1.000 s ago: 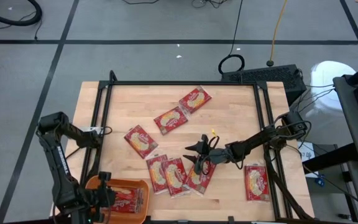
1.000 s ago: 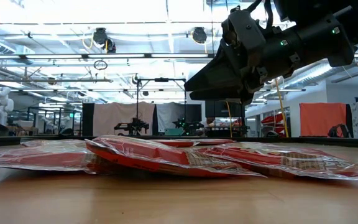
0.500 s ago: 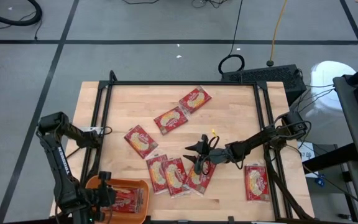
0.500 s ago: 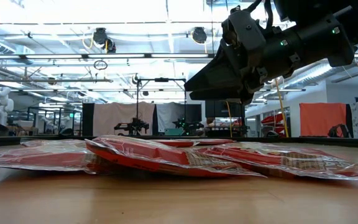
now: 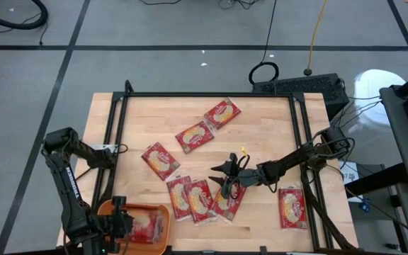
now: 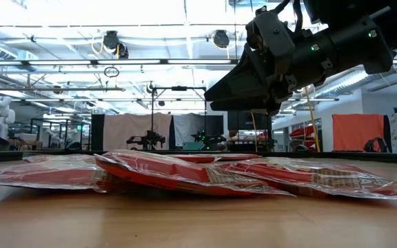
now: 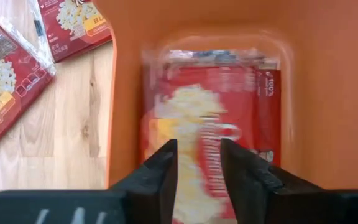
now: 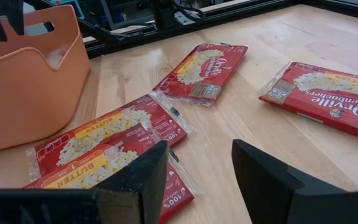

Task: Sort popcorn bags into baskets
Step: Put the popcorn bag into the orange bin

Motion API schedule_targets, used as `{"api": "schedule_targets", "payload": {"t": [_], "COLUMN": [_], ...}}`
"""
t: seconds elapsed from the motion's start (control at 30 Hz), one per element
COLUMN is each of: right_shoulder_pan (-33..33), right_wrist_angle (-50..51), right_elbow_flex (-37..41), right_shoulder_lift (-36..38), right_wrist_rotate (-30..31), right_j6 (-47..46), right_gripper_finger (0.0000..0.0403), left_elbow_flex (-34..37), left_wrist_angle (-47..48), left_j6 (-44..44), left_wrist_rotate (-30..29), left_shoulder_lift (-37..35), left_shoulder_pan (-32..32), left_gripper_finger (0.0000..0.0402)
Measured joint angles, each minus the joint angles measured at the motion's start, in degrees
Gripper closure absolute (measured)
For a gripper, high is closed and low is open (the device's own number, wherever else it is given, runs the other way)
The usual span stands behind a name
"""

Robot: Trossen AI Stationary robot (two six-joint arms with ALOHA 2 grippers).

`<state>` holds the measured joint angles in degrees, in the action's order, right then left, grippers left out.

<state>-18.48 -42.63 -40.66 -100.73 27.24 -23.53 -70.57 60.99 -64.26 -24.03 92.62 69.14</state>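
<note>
Thin, light, slippery popcorn bags point(image 5: 190, 198) near the table's front edge were judged best pinched by an edge; right gripper point(image 5: 225, 177) was held above with fingers apart; left gripper point(image 7: 199, 163), fingers parted, was poised over the basket point(image 5: 112, 210).

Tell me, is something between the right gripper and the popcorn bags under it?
Nothing visible. The right gripper hangs open above the cluster of popcorn bags, with only air between its fingers and the packets.

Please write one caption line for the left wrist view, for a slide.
Left hand, fingers apart, above a flat red popcorn bag lying in the orange plastic basket.
</note>
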Motion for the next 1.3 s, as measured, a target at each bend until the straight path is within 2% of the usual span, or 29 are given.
{"api": "schedule_targets", "payload": {"t": [0.2,0.5,0.73,1.0,1.17,1.3], "right_shoulder_pan": [0.0,0.0,0.0,0.0,0.1,0.4], "right_wrist_angle": [0.0,0.0,0.0,0.8,3.0,3.0], "right_elbow_flex": [0.0,0.0,0.0,0.0,0.0,0.0], "right_shoulder_lift": [0.0,0.0,0.0,0.0,0.0,0.0], "right_wrist_rotate": [0.0,0.0,0.0,0.1,3.3,4.5], "right_j6": [0.0,0.0,0.0,0.1,0.7,2.6], "right_gripper_finger": [0.0232,0.0232,0.0232,0.0232,0.0232,0.0232], "left_elbow_flex": [0.0,0.0,0.0,0.0,0.0,0.9], "left_wrist_angle": [0.0,0.3,0.5,0.5,0.5,-1.4], "left_j6": [-0.4,2.8,13.1,24.8,31.2,35.7], "left_wrist_rotate": [-0.1,-5.3,-12.0,-24.0,-28.4,-29.9], "left_shoulder_lift": [0.0,0.0,-0.4,-5.6,-9.6,-11.9], "left_shoulder_pan": [0.0,-1.2,-5.5,-12.0,-16.7,-20.8], "left_gripper_finger": [0.0246,0.0243,0.0243,0.0243,0.0243,0.0243]}}
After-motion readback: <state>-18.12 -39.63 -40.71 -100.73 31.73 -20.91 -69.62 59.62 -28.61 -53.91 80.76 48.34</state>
